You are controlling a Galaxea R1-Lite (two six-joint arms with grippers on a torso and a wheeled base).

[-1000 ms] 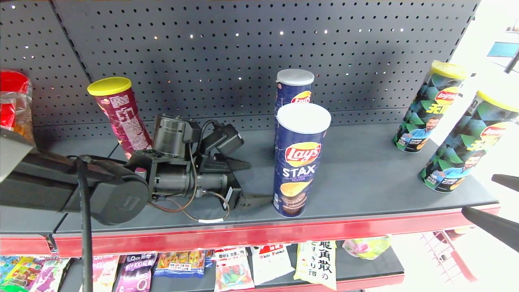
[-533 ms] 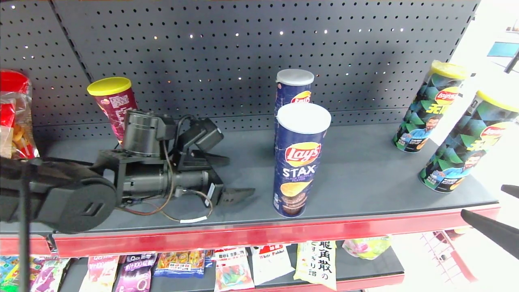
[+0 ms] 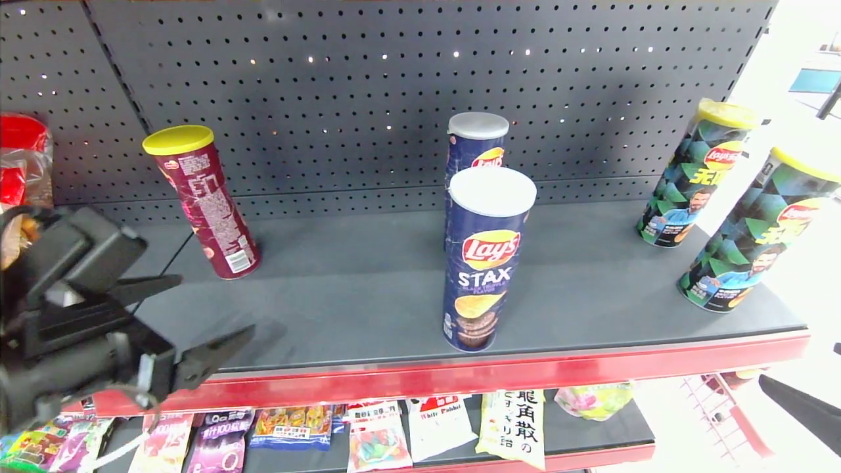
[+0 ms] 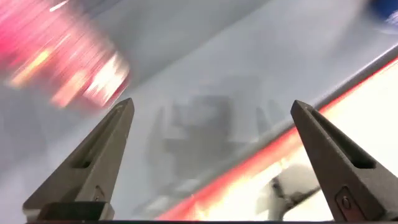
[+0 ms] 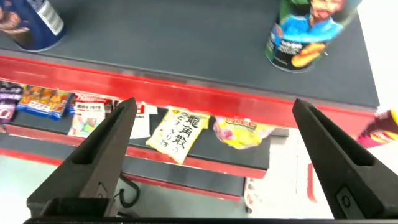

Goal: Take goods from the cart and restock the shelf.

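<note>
**Both grippers open and empty in front of a shelf of chip cans**

The left gripper (image 3: 217, 303) hangs at the left front corner of the shelf (image 3: 368, 289), over its red lip (image 3: 460, 374). Its two dark fingers are spread wide with nothing between them; the left wrist view (image 4: 212, 104) shows the same wide gap over the grey shelf board. Beyond it, toward the back of the shelf and apart from the fingers, a maroon can (image 3: 210, 203) with a yellow lid stands upright.

The right gripper (image 5: 214, 104) is also spread wide and holds nothing. It sits out in front of the right end of the shelf, off the board.

Mid-shelf, a front blue can (image 3: 485, 263) with a white lid stands near the lip, and a rear blue can (image 3: 476, 141) stands directly behind it. At the right end stand a front green can (image 3: 755, 230) and a rear green can (image 3: 693, 174), both with yellow lids. A dark pegboard (image 3: 394, 79) backs the shelf. Snack packets (image 3: 519, 427) lie on the lower shelf.
</note>
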